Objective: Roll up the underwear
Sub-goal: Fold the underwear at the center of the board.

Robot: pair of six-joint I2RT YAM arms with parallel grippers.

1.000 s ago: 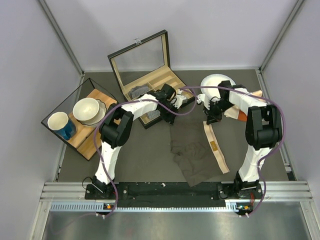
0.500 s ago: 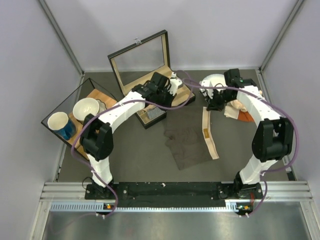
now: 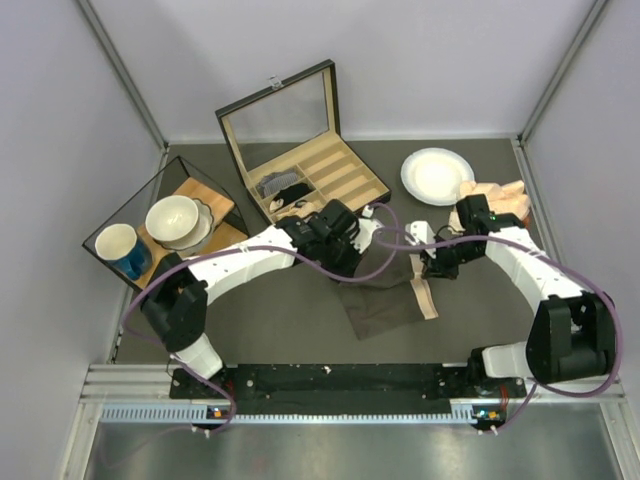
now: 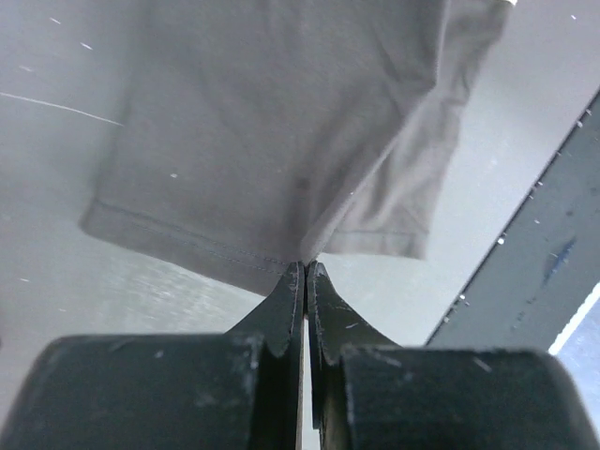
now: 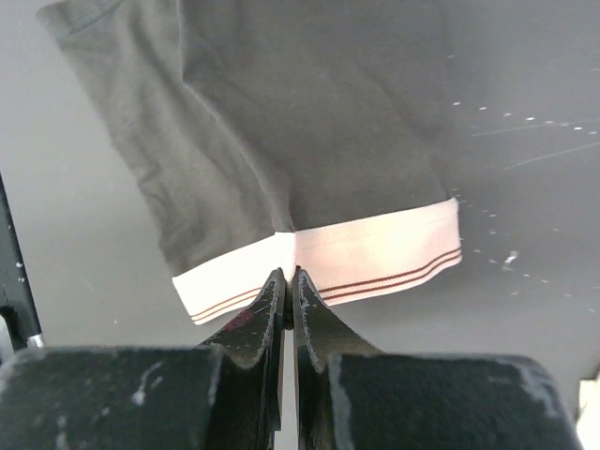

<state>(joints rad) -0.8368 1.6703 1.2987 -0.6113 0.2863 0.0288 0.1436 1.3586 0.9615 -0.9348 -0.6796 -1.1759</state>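
Both arms have drawn back toward their bases since half a second ago, and the underwear has come with them. It was spread flat and is now held up between the two grippers. The plate, partly covered by the right arm before, now shows whole.

On the table, bare mat stretches left of the underwear toward the stand and also lies between its near edge and the rail. The open box sits beyond the left arm, at the back. The underwear is mid-table, right of centre, stretched between the two grippers with its waistband on the right side. The plate is at the far right, with a peach cloth just beside it. On the stand at the left are a bowl and a blue mug.

The left gripper is pinched closed on the stitched hem of a dark leg, and the cloth spreads away from its tips. The right gripper is clamped on the edge of the waistband, with no gap between its jaws. The band is beige with two thin brown lines along it; any lettering is too small to read.
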